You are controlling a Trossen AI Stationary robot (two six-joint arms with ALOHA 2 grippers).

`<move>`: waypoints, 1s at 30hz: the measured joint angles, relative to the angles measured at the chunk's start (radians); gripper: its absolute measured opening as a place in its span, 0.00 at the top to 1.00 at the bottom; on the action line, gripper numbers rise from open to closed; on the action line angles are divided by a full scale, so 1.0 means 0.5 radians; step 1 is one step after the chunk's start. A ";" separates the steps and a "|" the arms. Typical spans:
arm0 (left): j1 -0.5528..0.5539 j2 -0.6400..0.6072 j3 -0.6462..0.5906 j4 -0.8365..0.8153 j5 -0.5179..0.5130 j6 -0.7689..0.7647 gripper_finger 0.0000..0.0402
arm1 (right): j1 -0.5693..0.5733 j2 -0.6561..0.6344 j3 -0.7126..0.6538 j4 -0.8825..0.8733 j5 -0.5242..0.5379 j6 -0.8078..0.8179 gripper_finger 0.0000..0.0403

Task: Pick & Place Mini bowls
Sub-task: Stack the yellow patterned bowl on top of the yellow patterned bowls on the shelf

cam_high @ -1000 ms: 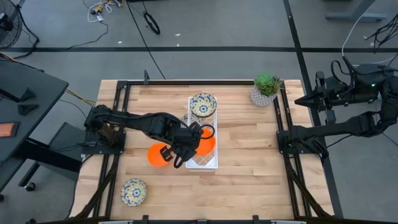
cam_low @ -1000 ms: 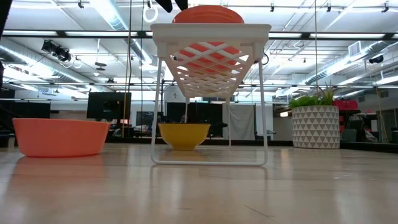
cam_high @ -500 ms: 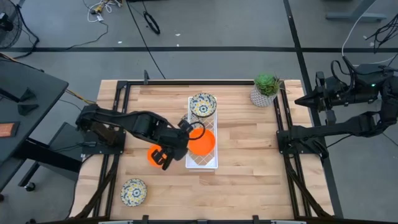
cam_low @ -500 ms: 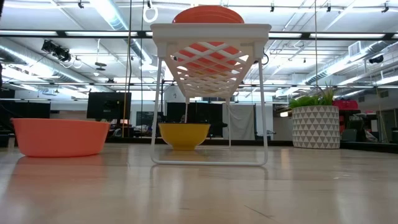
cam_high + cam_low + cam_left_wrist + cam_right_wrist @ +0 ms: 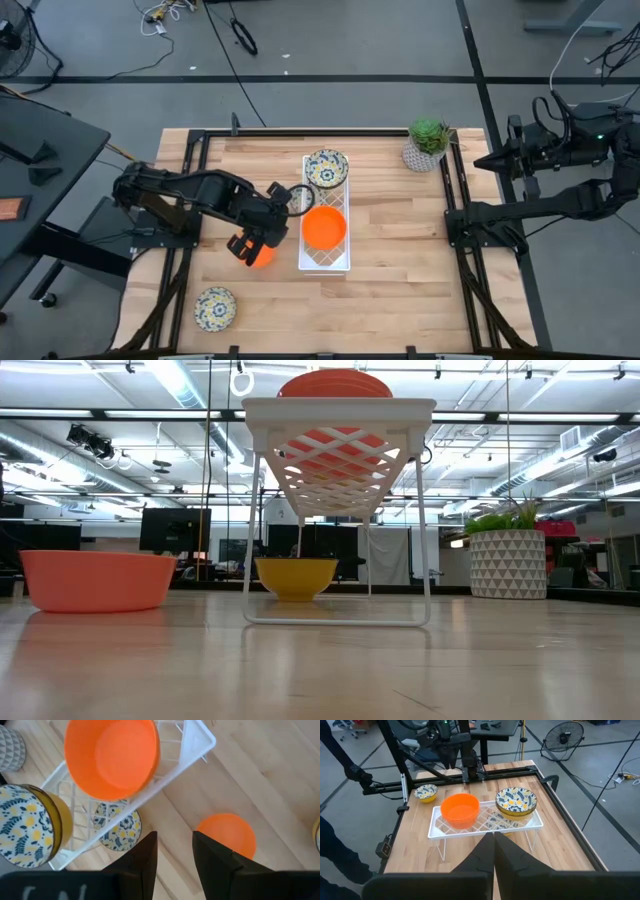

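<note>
Left end effector (image 5: 249, 247) part open, empty, over plain orange bowl (image 5: 259, 254) left of white wire rack (image 5: 326, 262). On rack: stacked orange bowls (image 5: 324, 229), floral bowl (image 5: 326, 168). Beyond rack, potted green plant (image 5: 428, 144). Right end effector (image 5: 494, 851) closed, empty, off the table (image 5: 400, 250).

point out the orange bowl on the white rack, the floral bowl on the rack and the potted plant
orange bowl on the rack (image 5: 323, 228), high view, inside of the bowl
floral bowl on the rack (image 5: 326, 167), high view, patterned inside
potted plant (image 5: 428, 135), high view, green leaves
</note>
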 joint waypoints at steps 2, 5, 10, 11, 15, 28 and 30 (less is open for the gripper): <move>0.010 -0.014 -0.030 0.022 -0.002 0.048 0.68 | 0.000 0.000 0.000 0.000 -0.001 0.000 0.97; 0.011 -0.054 -0.123 0.034 0.001 0.163 0.68 | 0.000 0.000 0.000 0.000 0.000 0.000 0.97; 0.011 -0.173 -0.370 0.120 0.005 0.467 0.68 | 0.000 0.000 0.000 0.000 0.000 0.000 0.97; 0.011 -0.196 -0.426 0.131 0.005 0.529 0.68 | 0.000 0.000 0.000 0.000 0.000 0.000 0.97; 0.024 -0.302 -0.640 0.262 -0.015 0.689 0.68 | 0.000 0.000 0.000 0.000 0.000 -0.001 0.97; 0.198 -0.598 -1.281 0.841 -0.032 1.047 0.68 | 0.000 -0.001 0.000 0.000 0.000 -0.001 0.97; 0.208 -0.630 -1.362 0.919 -0.034 1.059 0.68 | 0.000 0.000 0.000 0.000 -0.001 -0.001 0.97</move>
